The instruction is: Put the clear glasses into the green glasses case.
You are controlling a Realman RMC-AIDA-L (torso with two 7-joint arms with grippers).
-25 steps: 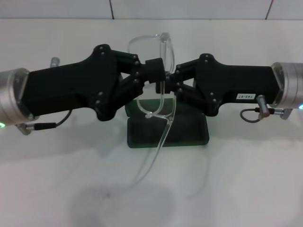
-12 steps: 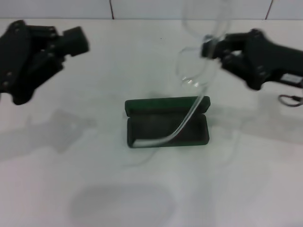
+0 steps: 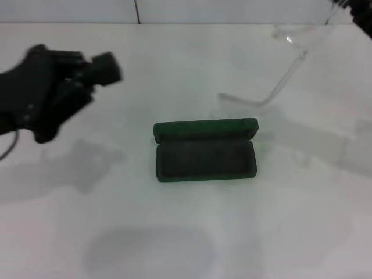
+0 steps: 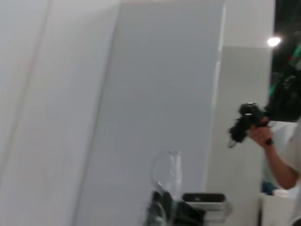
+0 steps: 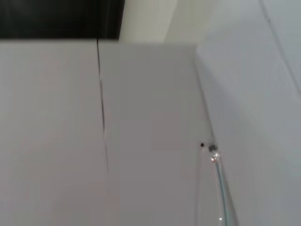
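Note:
The green glasses case [image 3: 204, 152] lies open on the white table, its lid folded back on the far side and its felt-lined tray holding nothing. The clear glasses [image 3: 289, 58] hang in the air beyond the case to the right, one long arm trailing down toward the table. My right gripper [image 3: 353, 7], just inside the top right corner of the head view, is shut on them. The left wrist view shows a lens [image 4: 167, 172] standing above that gripper [image 4: 173, 209]. In the right wrist view only a clear arm and its hinge [image 5: 213, 153] show. My left gripper [image 3: 107, 67] hovers left of the case.
The white table [image 3: 174, 232] spreads around the case, with a pale wall behind it. In the left wrist view a person [image 4: 277, 141] holding a black device stands far off.
The left gripper has moved away from the glasses and drawn back to the left. The right gripper has carried them up and to the right, off the case, whose tray now shows whole.

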